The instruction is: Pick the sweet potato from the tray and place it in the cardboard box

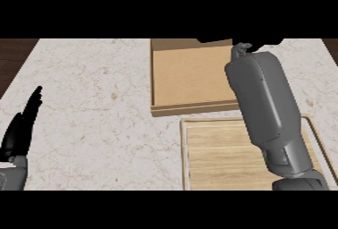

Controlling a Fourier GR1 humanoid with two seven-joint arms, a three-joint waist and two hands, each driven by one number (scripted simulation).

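Over the cardboard box (188, 74), right forearm (267, 107) reaches across the tray (218, 156).

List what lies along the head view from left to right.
Left hand resting at the left edge → bare counter → cardboard box → right forearm reaching past the box's right wall. The wooden tray sits nearer, under that forearm; no sweet potato shows.

The right forearm (267, 112) stretches over the tray (218, 154) toward the box (188, 76); the left hand (20, 129) rests open at the counter's (92, 89) left edge.
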